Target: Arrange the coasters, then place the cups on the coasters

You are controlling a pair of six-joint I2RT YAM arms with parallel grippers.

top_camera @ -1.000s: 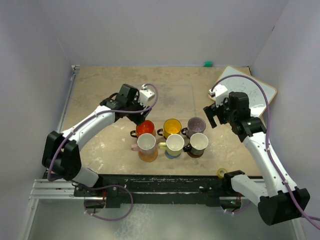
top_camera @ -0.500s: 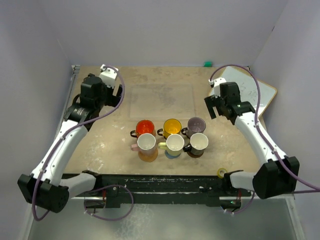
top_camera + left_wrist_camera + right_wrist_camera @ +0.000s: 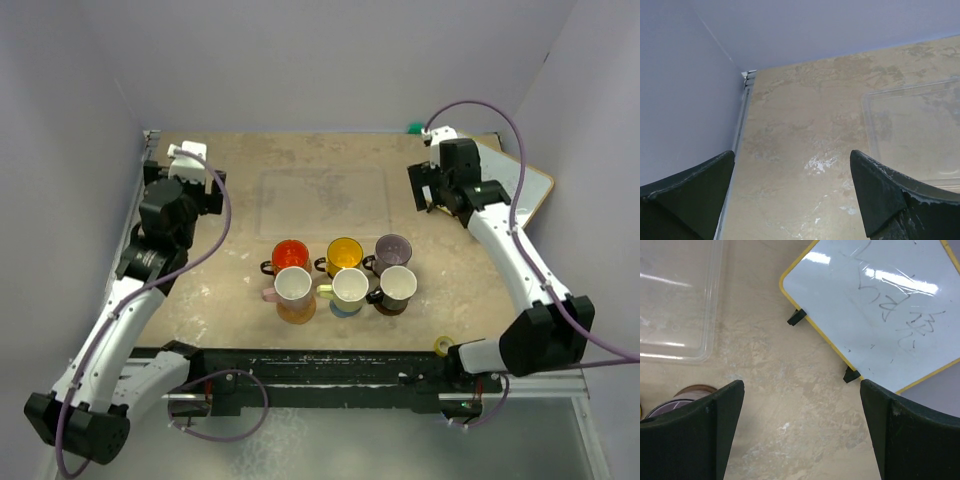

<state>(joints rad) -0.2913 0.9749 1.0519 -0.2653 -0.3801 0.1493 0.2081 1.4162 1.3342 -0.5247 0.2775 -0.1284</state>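
Several cups stand in two rows of three at the table's middle: red-orange (image 3: 291, 254), yellow (image 3: 345, 251) and mauve-grey (image 3: 392, 248) behind; pink (image 3: 293, 287), pale yellow-green (image 3: 350, 288) and black (image 3: 397, 287) in front. Coaster edges peek out under the pink cup (image 3: 297, 314), the yellow-green cup (image 3: 345, 310) and the black cup (image 3: 391, 309). My left gripper (image 3: 212, 192) (image 3: 792, 160) hangs open and empty over bare table at the far left. My right gripper (image 3: 425, 192) (image 3: 801, 390) is open and empty at the far right, with the mauve-grey cup (image 3: 670, 402) at its left finger's edge.
A yellow-framed whiteboard (image 3: 525, 180) (image 3: 875, 305) lies at the far right. A clear flat tray (image 3: 322, 200) (image 3: 915, 130) (image 3: 675, 300) lies behind the cups. A small yellow tape roll (image 3: 443, 346) sits near the front right. A green object (image 3: 416, 127) rests by the back wall.
My left arm has swung away from the red-orange cup to the far left, and its jaws have widened. My right arm has drawn back toward the whiteboard. The cups have not moved.
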